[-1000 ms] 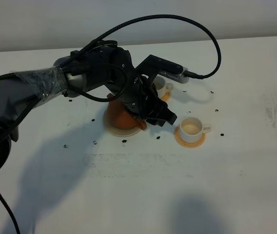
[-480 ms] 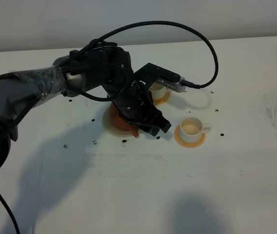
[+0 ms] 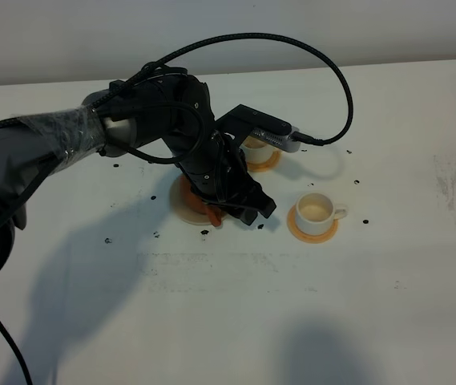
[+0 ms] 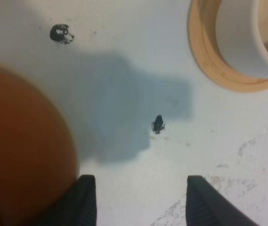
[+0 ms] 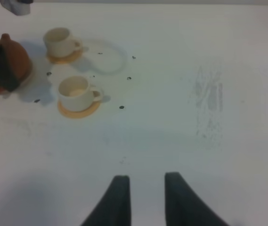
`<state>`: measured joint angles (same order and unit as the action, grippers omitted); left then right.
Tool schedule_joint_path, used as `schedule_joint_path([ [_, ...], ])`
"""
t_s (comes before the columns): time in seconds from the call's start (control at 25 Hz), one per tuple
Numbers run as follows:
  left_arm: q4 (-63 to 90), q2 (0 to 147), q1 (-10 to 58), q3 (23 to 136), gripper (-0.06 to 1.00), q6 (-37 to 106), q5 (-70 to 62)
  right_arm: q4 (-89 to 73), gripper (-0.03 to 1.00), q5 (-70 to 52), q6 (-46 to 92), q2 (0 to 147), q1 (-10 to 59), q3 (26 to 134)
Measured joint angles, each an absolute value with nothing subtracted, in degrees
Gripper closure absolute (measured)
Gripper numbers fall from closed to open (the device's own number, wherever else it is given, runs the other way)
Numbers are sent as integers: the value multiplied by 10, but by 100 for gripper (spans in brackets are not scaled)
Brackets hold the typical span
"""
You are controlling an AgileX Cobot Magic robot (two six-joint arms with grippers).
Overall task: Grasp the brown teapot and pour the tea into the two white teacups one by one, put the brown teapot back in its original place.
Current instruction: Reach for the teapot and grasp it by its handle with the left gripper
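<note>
The round reddish-brown clay teapot sits on its flat beige coaster disc on the white surface, mostly hidden under the left arm. The left tool is released: its fingers are spread with only bare surface between them. The pot's belly bulges just beside one finger, outside the gap. Seen from above, the pot lies at about ten o'clock from that tool, and the nearer small white teacup on its orange round coaster lies at three o'clock. The handle's direction is hidden, so the grasp probably needs a shift toward the pot. The right tool, mostly shut and empty, is well apart from the pot, so the left arm is the nearer one.
</note>
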<state>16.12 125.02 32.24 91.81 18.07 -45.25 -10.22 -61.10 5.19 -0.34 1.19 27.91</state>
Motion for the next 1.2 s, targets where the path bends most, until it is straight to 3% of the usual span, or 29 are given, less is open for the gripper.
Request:
schedule_joint_path([
  [1.2,109,1250,311,918,50,185,-535,-102,77,-611,51,-3,12,279],
])
